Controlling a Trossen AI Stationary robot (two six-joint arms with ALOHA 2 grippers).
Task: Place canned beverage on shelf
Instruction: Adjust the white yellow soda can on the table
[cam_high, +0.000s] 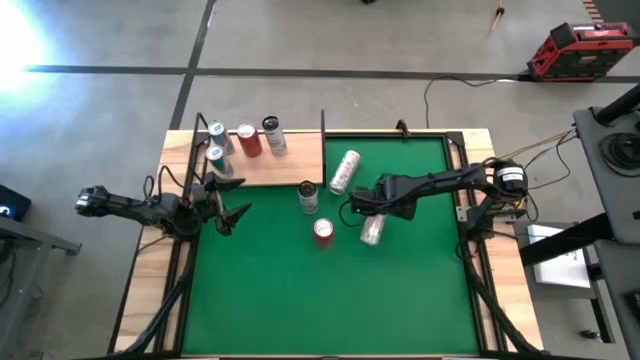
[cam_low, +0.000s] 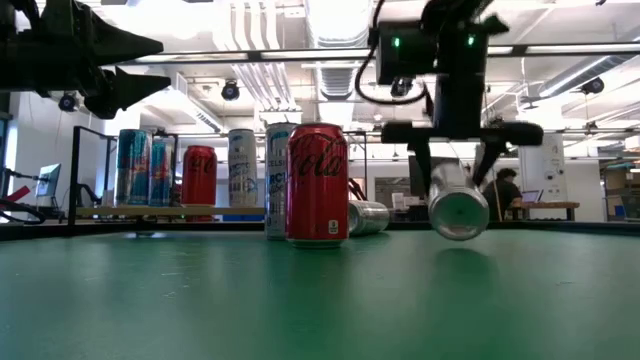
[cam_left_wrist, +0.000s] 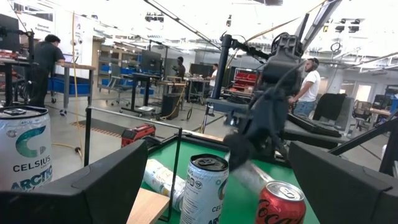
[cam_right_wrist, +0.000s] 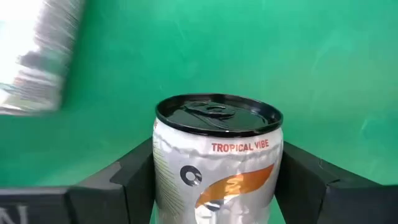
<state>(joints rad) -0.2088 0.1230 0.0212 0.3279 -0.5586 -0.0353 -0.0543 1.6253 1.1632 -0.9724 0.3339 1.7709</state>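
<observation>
Four cans on shelf (cam_high: 262, 168), upper left; three left on mat.
Right gripper (cam_high: 372, 222) fingers close around a lying silver can (cam_high: 372, 230), mid-frame, apparently lifted; left gripper (cam_high: 222, 205) fingers wide, empty.

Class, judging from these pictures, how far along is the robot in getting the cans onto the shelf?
Done: four cans stand on the shelf. In hand: the right gripper has its fingers around a silver Tropical Vibe can, lifted off the green mat in the low view. Left: the red can, a standing silver can and a lying can. The left gripper waits open.
</observation>
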